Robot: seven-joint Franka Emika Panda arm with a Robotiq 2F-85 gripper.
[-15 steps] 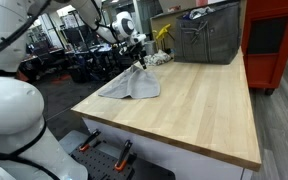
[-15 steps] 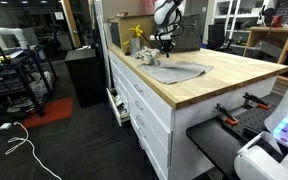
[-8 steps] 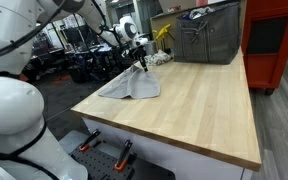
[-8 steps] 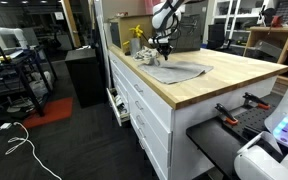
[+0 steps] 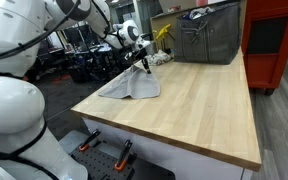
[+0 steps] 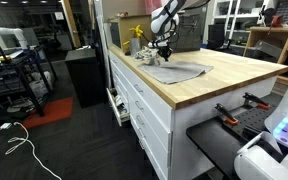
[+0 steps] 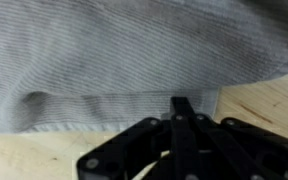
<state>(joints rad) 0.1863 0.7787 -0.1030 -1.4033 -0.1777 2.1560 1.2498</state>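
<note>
— Cloth (image 5: 132,86) lies bunched near the surface's (image 5: 204,110) edge, fingers (image 7: 181,110) shut at its hem.
— Holding it?
— Can't tell. A thin pinch could slip, or drag it over the side.

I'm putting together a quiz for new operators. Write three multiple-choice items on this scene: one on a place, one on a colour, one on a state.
1. Where does the cloth lie?
A. on the floor
B. on the wooden tabletop
C. in a drawer

2. What colour is the cloth?
A. red
B. green
C. grey

3. How do the jaws stand?
A. shut
B. wide open
C. clamped round a bottle

Answers:
1 B, both exterior views show the cloth spread on the wood near one end.
2 C, the wrist view shows ribbed grey fabric.
3 A, the wrist view shows them pressed together at the cloth's edge.
</note>
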